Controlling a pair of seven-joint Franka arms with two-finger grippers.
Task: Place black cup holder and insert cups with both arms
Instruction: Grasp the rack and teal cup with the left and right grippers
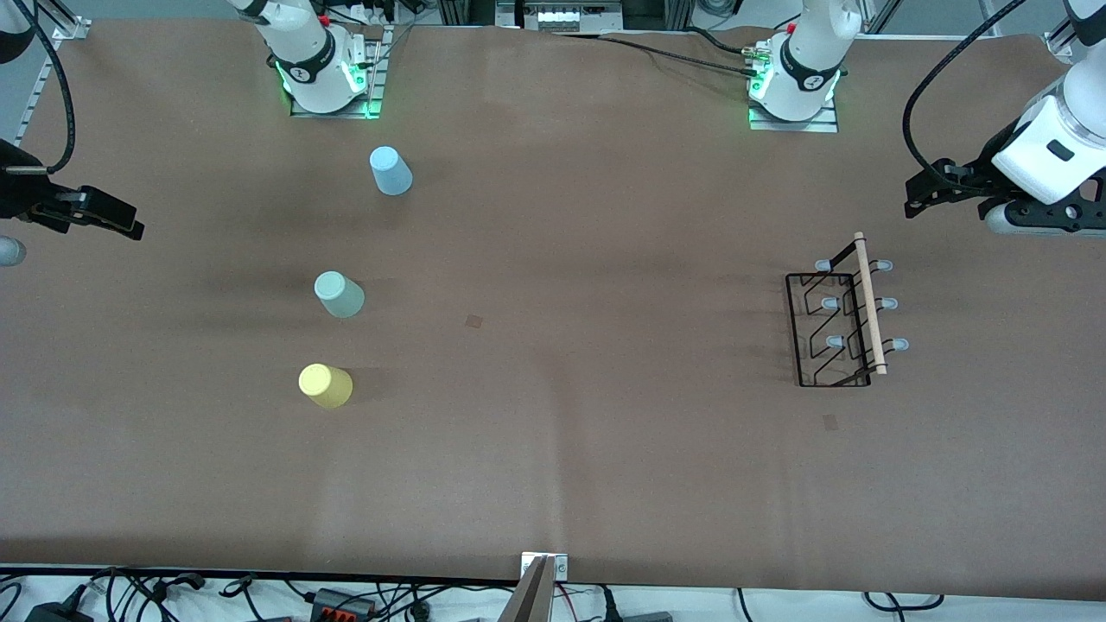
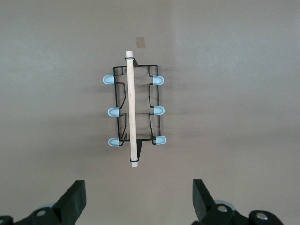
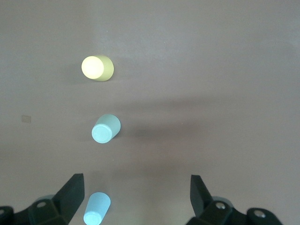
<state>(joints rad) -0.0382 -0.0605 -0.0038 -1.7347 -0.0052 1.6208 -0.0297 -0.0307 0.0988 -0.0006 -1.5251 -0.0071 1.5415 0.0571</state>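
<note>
Right arm mostly out of front view; only its gripper (image 1: 95, 216) pokes in at the edge. Left gripper (image 1: 929, 194) fingertips too dark to separate there. Both wrist views crop gripper bodies at frame edge; just finger ends show w/ tabletop (image 1: 553, 449) between.

You see a matt brown worktop (image 1: 605, 432), smooth plastic cups (image 1: 340, 294), and a thin wire rack (image 1: 816, 328) with its pale wooden rod (image 1: 869, 302).

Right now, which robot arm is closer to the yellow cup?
The right. The right gripper hangs at the cups' end of the table; the left gripper is over the other end, by the black cup holder, away from the yellow cup.
</note>
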